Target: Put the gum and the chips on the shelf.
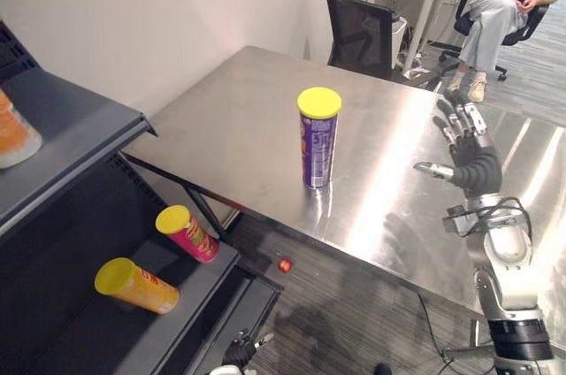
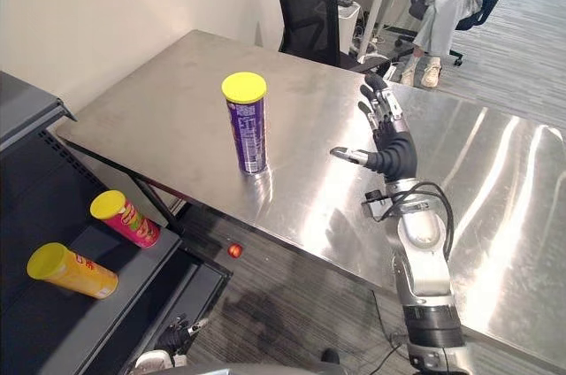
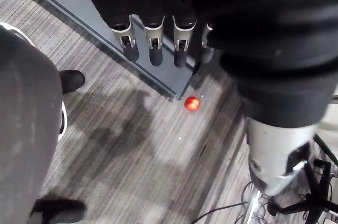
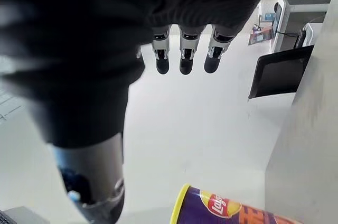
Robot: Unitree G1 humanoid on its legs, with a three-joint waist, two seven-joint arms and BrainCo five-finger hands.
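Head view, 9 o'clock: dark shelf (image 1: pixel 80 141), orange container (image 1: pixel 13 132) on its upper board. At 7-8 o'clock on the lower board, two chips cans stand upright: orange can (image 1: pixel 137 286) and pink can (image 1: pixel 188 233), both yellow-lidded. 6 o'clock, low above the floor: left hand (image 3: pixel 155 49), fingers straight, side by side, holding nothing. Red ball (image 1: pixel 285 264) on the floor just past the shelf corner. Centre: purple chips can (image 1: pixel 318 141) upright on the steel table (image 1: pixel 230 118), untouched. 3 o'clock: right hand (image 1: pixel 473 156) raised over the table, fingers straight, thumb out toward the can, well apart from it. 12-1 o'clock: black chair (image 1: pixel 358 34). 1-2 o'clock: seated person (image 1: pixel 495 3).
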